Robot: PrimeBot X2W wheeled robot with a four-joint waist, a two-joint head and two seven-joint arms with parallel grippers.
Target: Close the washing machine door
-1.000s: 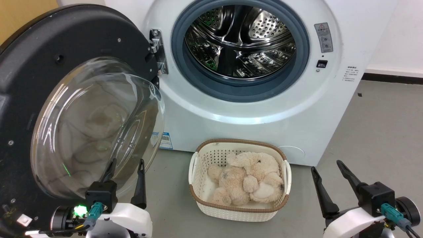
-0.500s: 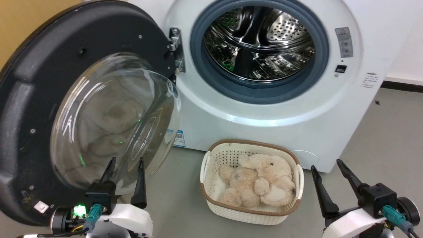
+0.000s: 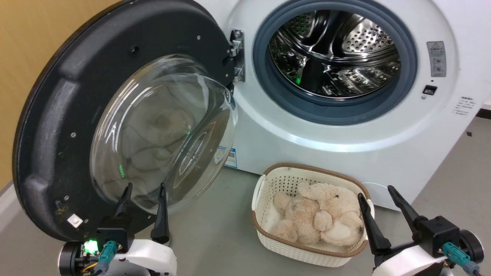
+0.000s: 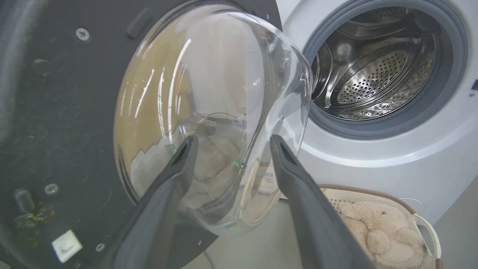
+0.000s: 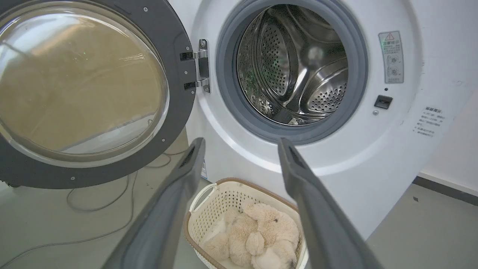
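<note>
Over on the far left there's a strip of yellow-tan wall (image 3: 23, 57), and right next to it the washing machine door (image 3: 57, 115) hangs wide open, swung out to the left of the drum opening. Its black inner rim faces the head camera, with the clear glass bowl (image 3: 161, 130) bulging out of the middle.

Low down in front of the door sits the left gripper (image 3: 145, 185). Its fingers are spread apart with nothing between them, pointing up at the bottom edge of the bowl. From the left wrist cam, the left gripper (image 4: 231, 139) lines up with the lower part of the glass, but honestly I can't tell if the tips touch it.

Moving right, a metal hinge (image 3: 237, 53) ties the door to the washing machine (image 3: 307, 145), a big white front-loader. The grey rubber gasket (image 3: 264, 76) rings the opening, and you can see the shiny perforated steel drum (image 3: 333, 53) inside. A small blue sticker (image 3: 230, 158) peeks out on the lower front, just past the edge of the bowl.

On the grey floor (image 3: 215, 237) in front of the machine is a cream plastic basket (image 3: 264, 199) with a brown rim. A beige plush toy (image 3: 318, 218) is curled up inside it.

At the lower right, the right gripper (image 3: 375, 191) also has its fingers parted and is holding nothing. It's just beside the basket's right end, with one finger overlapping the rim in the head view. The right wrist cam also picks up a thin cable (image 5: 93, 201) trailing on the floor under the door.
</note>
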